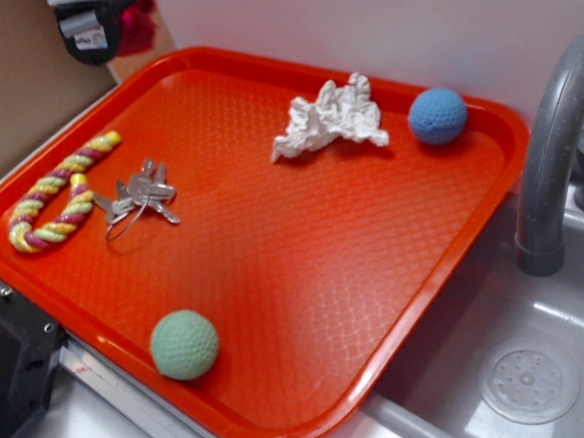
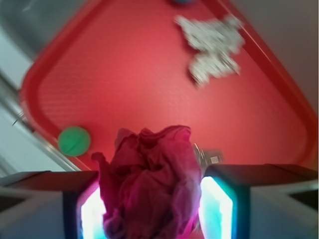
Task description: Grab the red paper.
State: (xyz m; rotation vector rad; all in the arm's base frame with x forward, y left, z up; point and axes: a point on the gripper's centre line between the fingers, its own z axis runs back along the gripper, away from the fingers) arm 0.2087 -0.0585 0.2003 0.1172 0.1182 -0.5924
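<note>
In the wrist view the red paper (image 2: 149,169), a dark crimson crumpled wad, sits between the two fingers of my gripper (image 2: 149,204), which is shut on it. Both finger pads (image 2: 217,209) press against its sides. The wad hangs high above the orange-red tray (image 2: 149,74). In the exterior view the gripper (image 1: 108,31) is at the top left corner, raised above the tray's far left edge. The red paper (image 1: 138,24) shows beside it, partly cut off by the frame.
On the tray (image 1: 303,238) lie a white crumpled paper (image 1: 330,118), a blue ball (image 1: 437,116), a green ball (image 1: 184,344), a bunch of keys (image 1: 138,196) and a striped rope toy (image 1: 59,190). A sink with a grey faucet (image 1: 553,151) is at the right.
</note>
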